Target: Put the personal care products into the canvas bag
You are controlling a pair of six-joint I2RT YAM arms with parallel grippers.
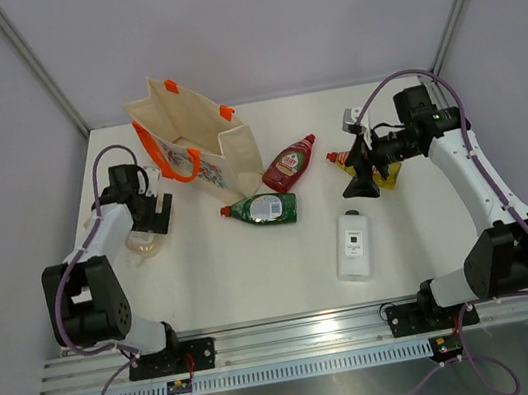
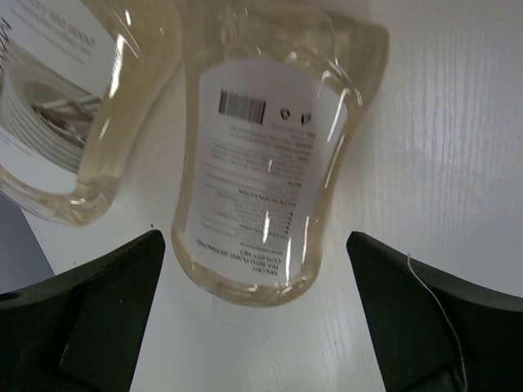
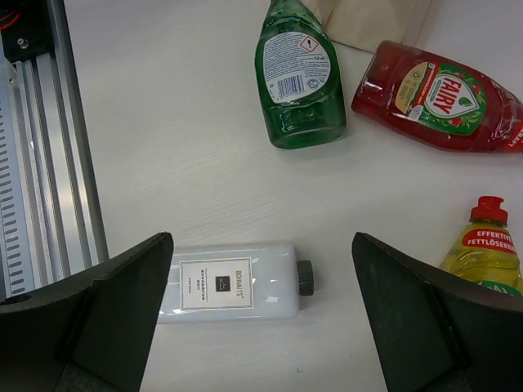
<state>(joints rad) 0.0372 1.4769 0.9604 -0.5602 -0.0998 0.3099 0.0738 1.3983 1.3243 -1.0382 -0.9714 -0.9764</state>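
Observation:
The cream canvas bag (image 1: 197,146) with orange handles stands at the back left. A red bottle (image 1: 289,165) and a green bottle (image 1: 264,208) lie beside it. A flat white bottle (image 1: 353,245) lies nearer the front. A yellow bottle (image 1: 387,173) lies partly hidden behind my right gripper (image 1: 363,181), which is open and empty above the table. In the right wrist view my right gripper (image 3: 261,327) hangs over the white bottle (image 3: 233,282). My left gripper (image 1: 153,219) is open over a clear pale-yellow bottle (image 2: 261,171), with a clear pouch (image 2: 73,106) beside it.
In the right wrist view the green bottle (image 3: 298,73), red bottle (image 3: 437,94) and yellow bottle (image 3: 486,249) show, with a corner of the bag (image 3: 376,20). A metal rail (image 1: 297,334) runs along the table's front edge. Grey walls enclose the sides and back.

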